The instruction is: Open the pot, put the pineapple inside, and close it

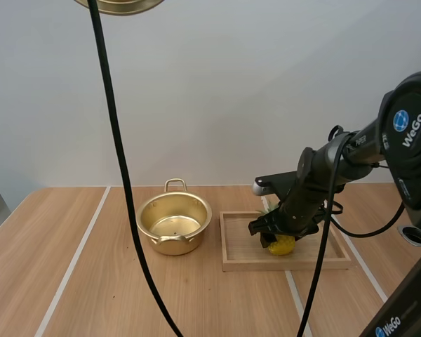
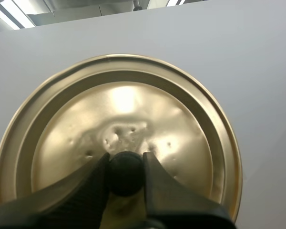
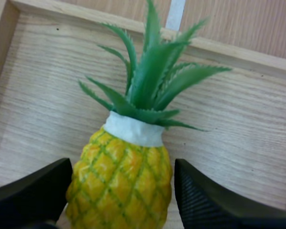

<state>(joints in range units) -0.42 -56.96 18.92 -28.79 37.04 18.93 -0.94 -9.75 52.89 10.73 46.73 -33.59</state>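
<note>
High view: the pot stands uncovered on the worktop, gold, with its bare bottom showing and one loop handle toward the back, another toward the front. Just to its right, apart from it, lies the tray. The pineapple lies in the tray, near its middle, with the right arm reaching down over it so that the right jaws sit at the fruit. The lid hangs at that view's upper edge, high above the worktop and a little left of the pot.

Left wrist view: the left jaws pinch the lid's black knob between their tips, one finger on each side. The lid faces the camera with its domed gold top, dented near the middle, and a raised ring runs round its edge.

Right wrist view: the right jaws are spread, one black finger on each side of the pineapple's yellow body. They are close to its sides, but whether they touch it I cannot tell. The fruit lies on the tray floor, its green crown pointing toward the tray's far rim, with a white band between crown and body.
</note>
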